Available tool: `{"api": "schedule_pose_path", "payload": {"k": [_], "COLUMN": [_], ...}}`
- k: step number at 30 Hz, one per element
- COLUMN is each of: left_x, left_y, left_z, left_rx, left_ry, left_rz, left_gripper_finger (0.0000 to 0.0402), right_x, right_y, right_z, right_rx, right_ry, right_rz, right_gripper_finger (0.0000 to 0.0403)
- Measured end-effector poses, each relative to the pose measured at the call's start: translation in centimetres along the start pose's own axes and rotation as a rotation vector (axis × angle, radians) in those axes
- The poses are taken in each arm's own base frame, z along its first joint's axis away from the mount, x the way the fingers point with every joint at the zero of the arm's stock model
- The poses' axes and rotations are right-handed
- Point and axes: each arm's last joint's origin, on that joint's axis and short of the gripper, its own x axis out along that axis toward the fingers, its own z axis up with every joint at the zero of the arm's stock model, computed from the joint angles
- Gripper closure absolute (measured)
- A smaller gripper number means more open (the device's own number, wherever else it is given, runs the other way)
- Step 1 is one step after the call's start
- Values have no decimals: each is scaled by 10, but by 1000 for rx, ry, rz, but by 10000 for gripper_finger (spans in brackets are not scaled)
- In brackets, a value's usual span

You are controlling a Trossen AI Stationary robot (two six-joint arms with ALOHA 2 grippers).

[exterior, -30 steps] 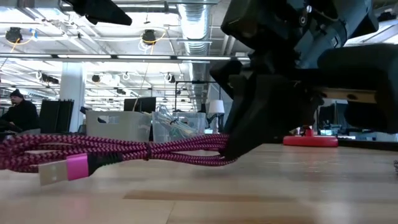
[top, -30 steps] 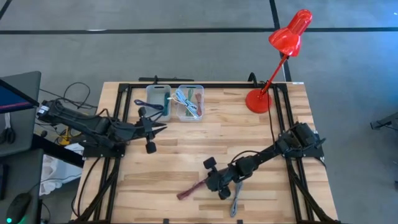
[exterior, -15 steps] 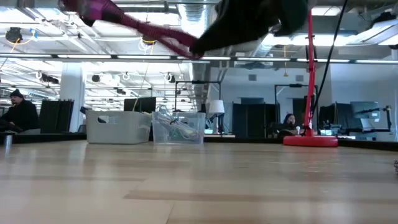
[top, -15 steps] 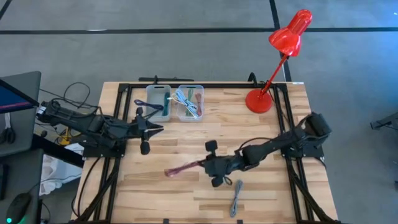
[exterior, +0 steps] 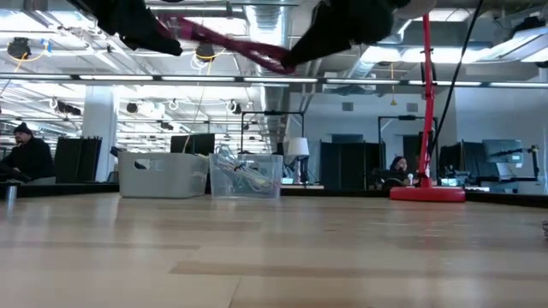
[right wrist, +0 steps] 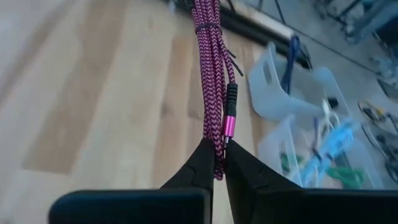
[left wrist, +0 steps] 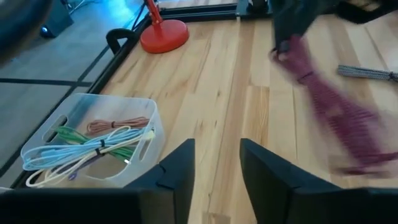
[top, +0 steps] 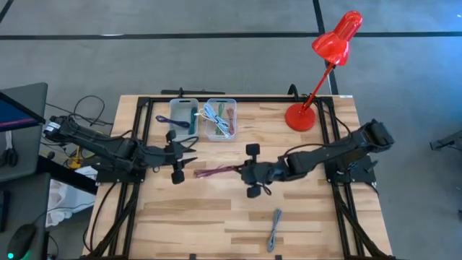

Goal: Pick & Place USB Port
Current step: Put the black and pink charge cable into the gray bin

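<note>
A coiled magenta braided USB cable point(top: 216, 172) hangs in the air over the table's middle, also seen in the low view as the cable point(exterior: 227, 41) high above the boards. My right gripper point(top: 245, 173) is shut on it. My left gripper point(top: 189, 152) hovers open just left of the cable's free end, touching nothing; its wrist view shows the blurred cable point(left wrist: 329, 106) ahead of the fingers. A grey bin point(top: 183, 114) and a clear bin point(top: 220, 119) holding cables stand on the table near the far edge. My right gripper pinches the magenta bundle between its two fingers near one end point(right wrist: 216, 163), several strands together. The fingers come slanting down from the table's right and lie along the cable. The bundle sticks out toward the table's left, lifted clear, with a connector point(right wrist: 229, 118) just past the fingertips.
A grey cable point(top: 274, 230) lies on the boards near the near edge. A red desk lamp stands on its base point(top: 300, 117) at the far right. Black frame rails run along both sides of the table. Bare wood lies between the bins and the grippers.
My right gripper has risen from the table and moved toward the far edge, keeping hold of the magenta cable. The cable, which lay on the boards a second ago, is lifted clear and now points toward the left gripper.
</note>
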Motion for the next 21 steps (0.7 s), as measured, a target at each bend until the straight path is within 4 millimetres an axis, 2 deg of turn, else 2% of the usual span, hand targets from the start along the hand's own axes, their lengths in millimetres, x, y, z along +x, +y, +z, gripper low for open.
{"api": "schedule_pose_path", "payload": {"k": [8, 13, 21], "left_x": [2, 2, 2], "left_y": [-4, -4, -4], "left_z": [0, 0, 0], "left_rx": [-44, -47, -48], "left_ry": [13, 13, 11], "left_rz": [-88, -93, -97], "left_gripper_finger": [238, 235, 235], "right_x": [8, 12, 12], "right_y": [-18, -25, -26], "right_z": [-4, -8, -13], "right_rx": [39, 38, 37], "right_ry": [19, 51, 94], "right_rz": [-51, -61, -58], "right_gripper_finger": [393, 393, 393]}}
